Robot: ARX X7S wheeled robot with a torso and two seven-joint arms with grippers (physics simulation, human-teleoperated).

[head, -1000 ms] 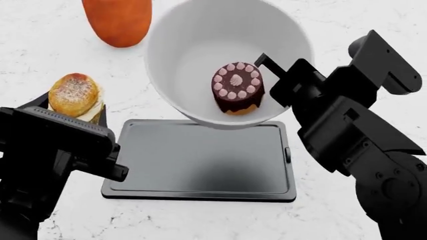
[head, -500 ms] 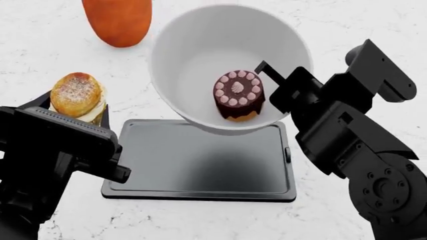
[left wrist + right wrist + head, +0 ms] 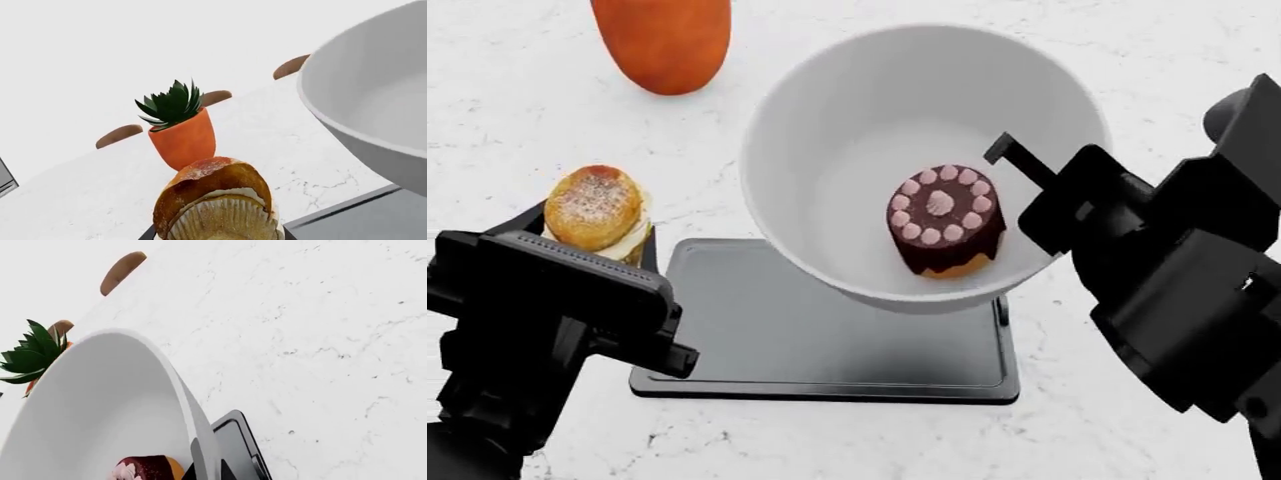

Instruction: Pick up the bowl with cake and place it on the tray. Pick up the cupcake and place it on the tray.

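The large white bowl (image 3: pixel 868 130) hangs tilted above the far part of the dark tray (image 3: pixel 814 340), with the chocolate cake (image 3: pixel 945 220) inside near its right wall. My right gripper (image 3: pixel 1028 185) is shut on the bowl's right rim; in the right wrist view the rim (image 3: pixel 180 390) runs between the fingers, with the cake (image 3: pixel 143 469) and tray (image 3: pixel 237 440) beside it. My left gripper (image 3: pixel 594 235) is shut on the cupcake (image 3: pixel 594 210) and holds it left of the tray's far-left corner. In the left wrist view the cupcake (image 3: pixel 217 205) fills the jaws, and the bowl (image 3: pixel 373 100) is beside it.
An orange pot (image 3: pixel 665 40) with a green spiky plant (image 3: pixel 170 102) stands on the white marble table (image 3: pixel 507 120) behind the cupcake. Brown chair backs (image 3: pixel 120 135) show beyond the table's far edge.
My right gripper has carried the bowl with the cake to the right and nearer, further over the tray. The left gripper with the cupcake has shifted slightly nearer.
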